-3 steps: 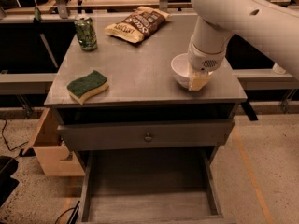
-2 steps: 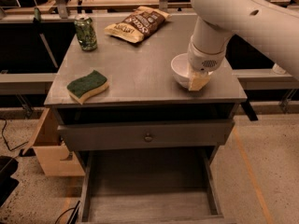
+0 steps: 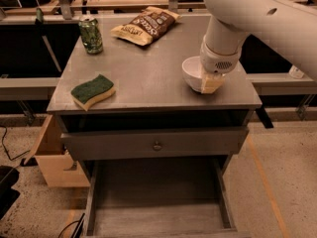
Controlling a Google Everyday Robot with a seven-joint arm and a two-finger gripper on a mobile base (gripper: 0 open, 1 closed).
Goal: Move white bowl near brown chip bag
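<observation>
The white bowl point(image 3: 192, 72) sits on the grey table top point(image 3: 148, 73) near its right front corner. My gripper point(image 3: 210, 82) is down at the bowl's right front rim, under the white wrist, and it hides that side of the bowl. The brown chip bag point(image 3: 146, 25) lies flat at the back middle of the table, well away from the bowl, with its tan end pointing left.
A green can point(image 3: 91, 35) stands at the back left. A yellow sponge with a green top point(image 3: 93, 91) lies at the front left. Below the table top is a shut drawer point(image 3: 156, 143), and a lower drawer point(image 3: 156, 207) is pulled out. A wooden box point(image 3: 52, 157) stands at the left.
</observation>
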